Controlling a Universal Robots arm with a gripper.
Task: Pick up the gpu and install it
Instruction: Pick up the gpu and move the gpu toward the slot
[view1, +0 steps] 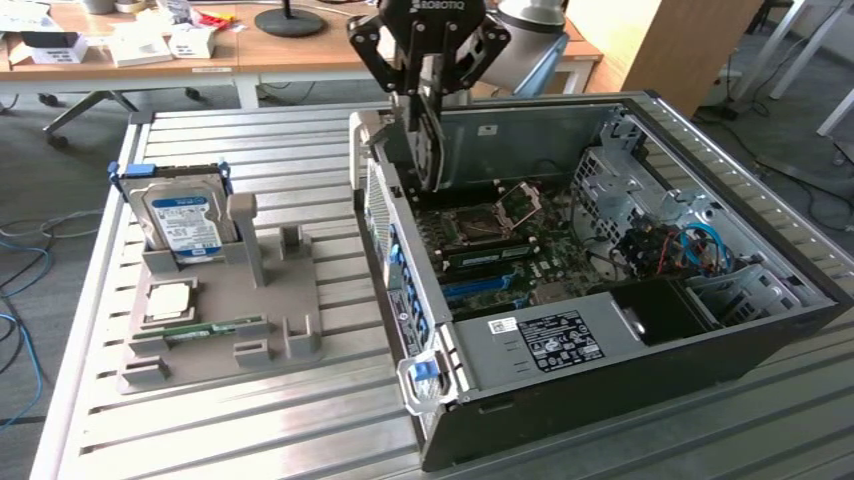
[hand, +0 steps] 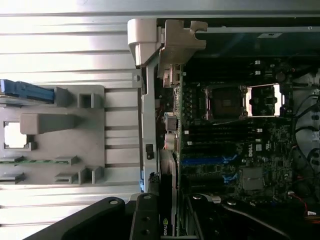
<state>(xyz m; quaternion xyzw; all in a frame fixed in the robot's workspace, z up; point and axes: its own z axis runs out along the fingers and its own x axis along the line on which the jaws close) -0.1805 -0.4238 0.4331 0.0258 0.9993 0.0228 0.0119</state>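
My gripper (view1: 430, 72) hangs above the rear left corner of the open computer case (view1: 747, 330) and is shut on the gpu (view1: 429, 140). The gpu is a thin dark card held upright and edge-on, its lower end about level with the case's rim, well above the motherboard (view1: 497, 245). In the wrist view the gpu (hand: 166, 222) sits between the black fingers (hand: 112, 220), next to the case's rear wall. The blue expansion slots (hand: 207, 161) lie a little further along the board, apart from the card.
A grey holder tray (view1: 220, 350) at the exterior view's left carries a silver hard drive with a blue label (view1: 187, 222), a processor chip (view1: 171, 300) and a green memory stick (view1: 214, 328). A grey latch bracket (hand: 167, 42) stands at the case's rear edge. Cables (view1: 687, 245) fill the case's right.
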